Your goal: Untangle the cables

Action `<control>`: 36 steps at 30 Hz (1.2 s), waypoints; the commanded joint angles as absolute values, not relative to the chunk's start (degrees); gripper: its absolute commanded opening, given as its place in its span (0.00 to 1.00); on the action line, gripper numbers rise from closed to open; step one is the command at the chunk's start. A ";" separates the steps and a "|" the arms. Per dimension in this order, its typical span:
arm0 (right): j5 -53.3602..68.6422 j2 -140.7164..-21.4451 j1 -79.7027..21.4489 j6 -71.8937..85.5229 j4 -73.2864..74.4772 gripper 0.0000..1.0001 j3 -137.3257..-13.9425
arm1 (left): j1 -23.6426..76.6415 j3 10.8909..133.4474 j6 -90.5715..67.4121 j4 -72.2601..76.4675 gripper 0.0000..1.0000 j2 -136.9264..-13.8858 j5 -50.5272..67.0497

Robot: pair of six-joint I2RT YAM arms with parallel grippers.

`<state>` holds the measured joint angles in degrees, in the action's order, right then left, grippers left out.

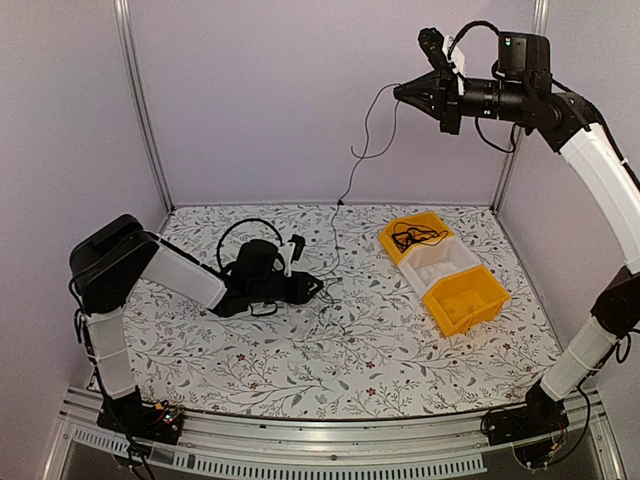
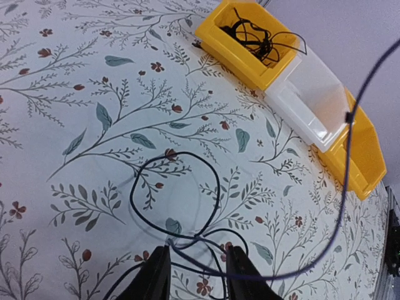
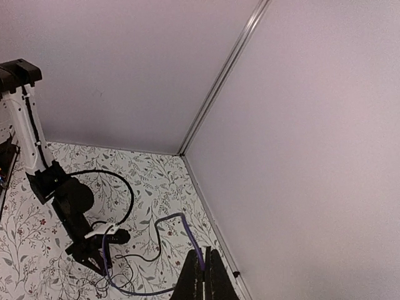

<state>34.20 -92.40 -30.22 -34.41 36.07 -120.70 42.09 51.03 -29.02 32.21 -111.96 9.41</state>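
High over the far edge of the surface [image 1: 400, 370], right gripper [image 1: 400, 92] clamped on a cable [image 3: 181, 215], left gripper [image 2: 199, 275] low at mid-surface, fingers apart over cable loops [image 2: 215, 181], bins [image 1: 465, 300] near the right edge.

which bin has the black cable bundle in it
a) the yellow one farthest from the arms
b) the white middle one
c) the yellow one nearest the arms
a: the black cable bundle sits inside the far yellow bin, while the white bin and the near yellow bin show no black cable.
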 commanded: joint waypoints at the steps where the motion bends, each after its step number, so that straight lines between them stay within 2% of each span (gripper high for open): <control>1: 36.89 -88.63 -23.10 -30.13 34.00 0.00 -113.68 | 41.45 50.15 -26.82 31.25 0.33 -108.10 8.08; 6: 36.26 -86.30 -18.62 -28.89 33.79 0.00 -121.84 | 40.27 52.30 -26.00 24.86 0.35 -110.23 3.58; 16: 26.57 -87.69 -17.44 -32.79 33.65 0.00 -140.60 | 37.18 53.08 -27.56 25.14 0.34 -116.10 4.02; 19: 24.49 -88.26 -17.41 -32.90 32.31 0.00 -141.53 | 37.17 52.98 -27.26 25.29 0.32 -116.57 4.56; 23: 26.75 -88.21 -17.45 -32.72 32.17 0.00 -136.76 | 37.36 50.42 -27.49 28.29 0.32 -112.68 5.84; 27: 32.39 -87.74 -17.47 -31.68 32.51 0.00 -129.62 | 39.79 42.87 -24.68 41.45 0.41 -105.39 8.55; 30: 34.44 -87.35 -17.42 -30.54 32.03 0.00 -125.88 | 45.03 39.53 -17.96 52.66 0.56 -102.34 8.44; 36: 34.71 -87.02 -17.46 -29.38 31.38 0.00 -125.03 | 54.87 48.01 -11.26 50.94 0.64 -106.97 5.35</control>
<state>32.73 -89.25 -17.56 -30.98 33.21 -124.07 50.54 42.50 -17.23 47.55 -103.85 6.83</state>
